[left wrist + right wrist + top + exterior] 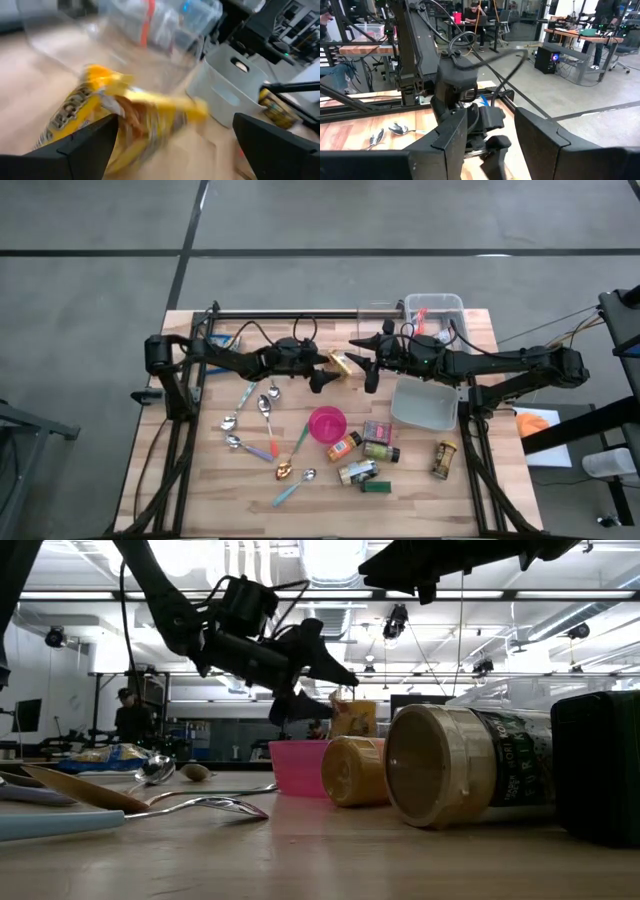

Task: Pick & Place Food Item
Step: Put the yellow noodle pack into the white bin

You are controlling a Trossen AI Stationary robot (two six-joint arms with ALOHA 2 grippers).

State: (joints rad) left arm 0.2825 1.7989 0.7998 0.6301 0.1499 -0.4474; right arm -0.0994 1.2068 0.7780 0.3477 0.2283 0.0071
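- Left gripper (pixel 323 377) sits mid-table, jaws spread wide. In its wrist view the yellow snack packet (pixel 107 122) lies between the two fingers (pixel 75 150), not pinched as far as I can see.
- From above, the packet (pixel 341 364) is in the air above the wooden table (pixel 200 470) just beside the left fingertips, between the two grippers and short of the grey bin (pixel 425 406).
- Judgement: the step in hand is a drop of the packet, still under way.
- If grasping again: square the fingers to the packet's narrow width and close across its middle, not the crinkled end. A soft bag will slip or buckle under a corner pinch.
- Lower until the pads straddle the bag near the tabletop, then close slowly.
- Right gripper (pixel 365 362) hangs level above the table just beside the packet, jaws partly apart, nothing visible between them. It crowds the lift path, so the carry should go up first, then sideways.
- Likely goal is the grey bin or the clear tub (pixel 434 315) behind it; unsure which.
- Spoons (pixel 262 420), pink cup (pixel 327 424) and spice jars (pixel 378 452) lie nearer the front edge, apart from the work.
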